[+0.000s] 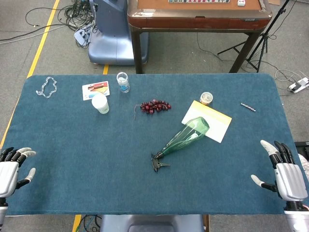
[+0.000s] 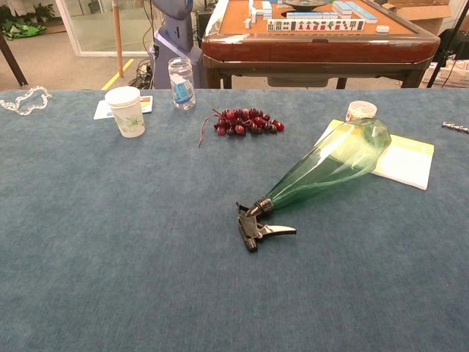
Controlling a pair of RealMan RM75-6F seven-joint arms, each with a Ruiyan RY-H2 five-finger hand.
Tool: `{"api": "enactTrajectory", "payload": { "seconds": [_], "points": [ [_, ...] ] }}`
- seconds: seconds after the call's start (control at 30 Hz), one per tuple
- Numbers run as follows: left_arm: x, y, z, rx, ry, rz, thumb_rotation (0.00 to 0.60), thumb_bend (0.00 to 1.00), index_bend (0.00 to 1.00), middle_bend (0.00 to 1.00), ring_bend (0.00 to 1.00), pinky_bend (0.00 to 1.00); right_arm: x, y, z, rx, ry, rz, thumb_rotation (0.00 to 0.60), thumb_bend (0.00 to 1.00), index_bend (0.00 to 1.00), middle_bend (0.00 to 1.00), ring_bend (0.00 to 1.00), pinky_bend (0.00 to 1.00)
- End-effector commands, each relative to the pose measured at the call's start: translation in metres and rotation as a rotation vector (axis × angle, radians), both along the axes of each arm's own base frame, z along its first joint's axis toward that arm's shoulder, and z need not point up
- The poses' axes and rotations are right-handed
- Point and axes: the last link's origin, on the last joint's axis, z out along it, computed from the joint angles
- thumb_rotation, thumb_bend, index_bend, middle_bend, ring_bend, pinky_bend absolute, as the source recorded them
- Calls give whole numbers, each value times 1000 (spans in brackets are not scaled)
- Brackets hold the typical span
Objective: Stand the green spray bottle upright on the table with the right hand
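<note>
**On the table, a bottle lay untouched**

Across the table (image 1: 72, 164) the bottle (image 1: 186, 137) lay on its side at centre, base resting on a booklet (image 1: 215, 126), trigger (image 2: 258, 228) toward the robot. Both hands sat at the near edge, empty with fingers spread: right hand (image 1: 285, 174) well apart from the bottle, left hand (image 1: 10, 169) idle. Judged: nothing begun; next, the right hand must reach and grasp the body

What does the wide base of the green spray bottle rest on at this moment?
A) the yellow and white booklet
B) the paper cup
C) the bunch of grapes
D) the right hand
A: the green spray bottle lies on its side, its wide base over a corner of the yellow and white booklet, its black nozzle toward the robot.
</note>
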Motion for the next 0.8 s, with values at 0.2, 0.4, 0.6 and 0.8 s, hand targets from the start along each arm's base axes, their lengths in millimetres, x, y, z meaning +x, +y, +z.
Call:
{"api": "enactTrajectory", "payload": {
  "seconds": [0.2, 0.4, 0.6, 0.8],
  "points": [
    [1, 1, 0, -3, 0, -2, 600, 360, 336, 262, 245, 123, 2, -2, 0, 3, 3, 7, 600, 98, 121, 173, 30, 0],
    [1, 2, 0, -3, 0, -3, 600, 360, 336, 262, 244, 123, 3, -4, 1, 6, 9, 26, 600, 98, 123, 173, 30, 0],
    [1, 1, 2, 3, 4, 0, 600, 360, 336, 262, 244, 123, 8, -12, -1, 33, 27, 60, 600, 99, 129, 173, 30, 0],
    [2, 0, 2, 4, 2, -1, 600, 359, 336, 262, 244, 124, 24, -31, -12, 113, 65, 155, 600, 104, 164, 195, 30, 0]
  ]
}}
